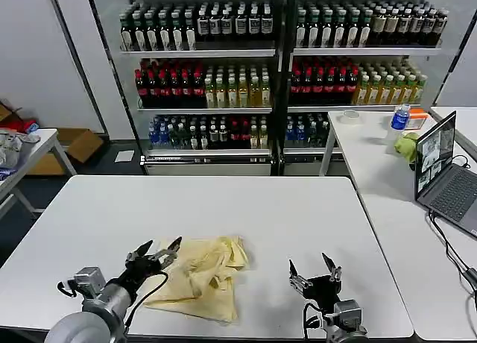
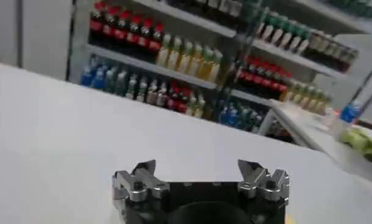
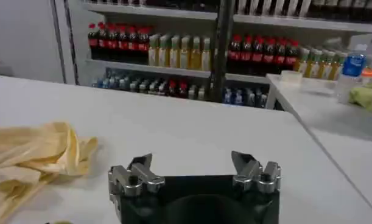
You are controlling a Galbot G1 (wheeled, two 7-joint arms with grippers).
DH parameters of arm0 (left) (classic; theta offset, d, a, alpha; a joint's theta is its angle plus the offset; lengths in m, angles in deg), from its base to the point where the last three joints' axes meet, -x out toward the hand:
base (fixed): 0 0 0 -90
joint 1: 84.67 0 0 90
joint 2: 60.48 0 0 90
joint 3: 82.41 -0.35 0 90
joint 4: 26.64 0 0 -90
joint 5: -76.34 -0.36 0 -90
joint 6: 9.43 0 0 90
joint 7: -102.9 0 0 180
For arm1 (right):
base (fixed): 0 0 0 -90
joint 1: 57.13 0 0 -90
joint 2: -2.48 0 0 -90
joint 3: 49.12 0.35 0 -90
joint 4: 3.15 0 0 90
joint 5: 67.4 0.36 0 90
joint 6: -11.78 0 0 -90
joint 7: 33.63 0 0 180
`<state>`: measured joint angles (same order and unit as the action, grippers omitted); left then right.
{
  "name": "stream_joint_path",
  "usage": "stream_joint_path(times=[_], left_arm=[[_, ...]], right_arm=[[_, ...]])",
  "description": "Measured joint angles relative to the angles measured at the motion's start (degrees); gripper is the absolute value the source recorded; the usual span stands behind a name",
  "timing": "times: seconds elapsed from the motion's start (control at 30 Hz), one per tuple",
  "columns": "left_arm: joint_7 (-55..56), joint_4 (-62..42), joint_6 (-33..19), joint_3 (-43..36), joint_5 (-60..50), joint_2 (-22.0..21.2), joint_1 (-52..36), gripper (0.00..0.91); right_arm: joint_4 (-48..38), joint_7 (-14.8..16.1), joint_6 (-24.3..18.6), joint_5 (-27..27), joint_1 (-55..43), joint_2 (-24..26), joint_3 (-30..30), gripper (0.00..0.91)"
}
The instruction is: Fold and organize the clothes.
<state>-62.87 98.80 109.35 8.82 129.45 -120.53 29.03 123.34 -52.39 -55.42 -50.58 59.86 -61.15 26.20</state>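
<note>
The cream T-shirt (image 1: 200, 277) lay crumpled at the table's (image 1: 246, 209) six o'clock edge. The left gripper (image 1: 158, 251) and right gripper (image 1: 313, 272) were open, empty. Folding had not begun; next, grasp and spread it.

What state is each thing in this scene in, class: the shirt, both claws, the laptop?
Pale yellow T-shirt: crumpled in a loose heap on the white table, not folded.
Left claw: open, empty, at the shirt's left edge.
Right claw: open, empty, apart from the shirt, to its right.
Laptop: lid open, screen lit, on the side table.
</note>
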Motion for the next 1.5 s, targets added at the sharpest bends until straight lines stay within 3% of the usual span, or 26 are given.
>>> stream_joint_path(times=[1.03,1.07,1.1,1.13,1.2,1.27,1.5], left_arm=[[-3.9,-11.2,1.9,0.4,4.0,-3.3,-0.9,0.907],[-4.1,-11.3,1.9,0.3,4.0,-3.4,-0.9,0.796],[-4.2,-11.4,1.8,0.2,4.0,-3.5,-1.0,0.796],[-4.3,-11.6,1.8,0.1,4.0,-3.7,-1.1,0.373],[-4.3,-12.0,1.8,0.0,4.3,-3.8,-1.5,0.060],[-4.4,-12.5,1.8,0.0,4.7,-3.9,-1.8,0.020],[-4.3,-14.0,2.0,0.2,7.7,-4.4,-3.1,0.020]], right_arm=[[3.0,0.0,0.1,-0.4,3.2,-0.3,2.7,0.907],[3.1,0.0,0.1,-0.4,3.3,-0.4,2.7,0.907],[3.2,0.0,0.1,-0.5,3.5,-0.4,2.9,0.907],[3.3,0.0,0.1,-0.5,3.7,-0.5,2.9,0.907],[3.5,0.0,0.2,-0.5,3.9,-0.6,3.1,0.907],[3.7,0.0,0.2,-0.6,4.1,-0.8,3.2,0.907],[4.1,0.0,0.3,-0.8,4.8,-1.0,3.7,0.907]])
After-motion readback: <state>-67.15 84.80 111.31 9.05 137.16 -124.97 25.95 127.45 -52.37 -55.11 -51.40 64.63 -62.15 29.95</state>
